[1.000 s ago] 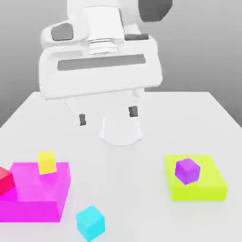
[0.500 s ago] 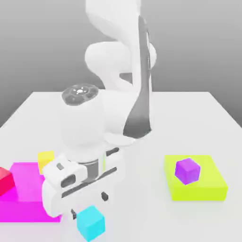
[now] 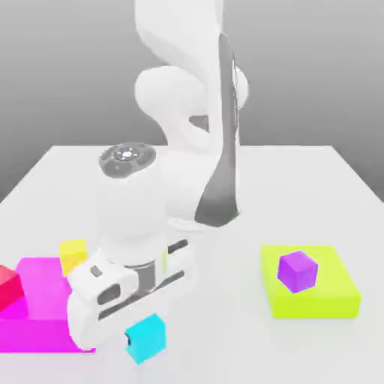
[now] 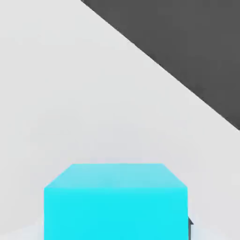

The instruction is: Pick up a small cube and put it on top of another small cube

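Cyan cube (image 3: pixel 146 339) sits in the grip of the arm, low in the exterior view and nearer its left side than its right. Largest of all is the pale bench (image 3: pixel 247 341), which runs back to a straight far edge with a grey background behind it; in the hand view, a slanting edge divides the light surface from a dark grey area (image 4: pixel 197 42). Over the bench reaches the white robot arm (image 3: pixel 187 135), with grey panels, its hand pointing down and hiding part of the magenta block. That flat magenta block (image 3: pixel 37 300) lies at the exterior view's left, partly cut off by the picture's edge. The smaller flat lime block (image 3: pixel 330 300) lies at the exterior view's right, well apart from it.

Among the small cubes, the red one (image 3: pixel 7 287) is on the magenta block, cut off by the exterior view's left edge. The yellow one (image 3: pixel 73 255) is by the same block's far side, partly covered by the hand. The purple one (image 3: pixel 298 271) rests on the lime block, turned at an angle to its sides. The fingers (image 3: pixel 127 340) are closed on the cyan cube, a dark tip against its side. Whether its underside touches the bench, I cannot tell.
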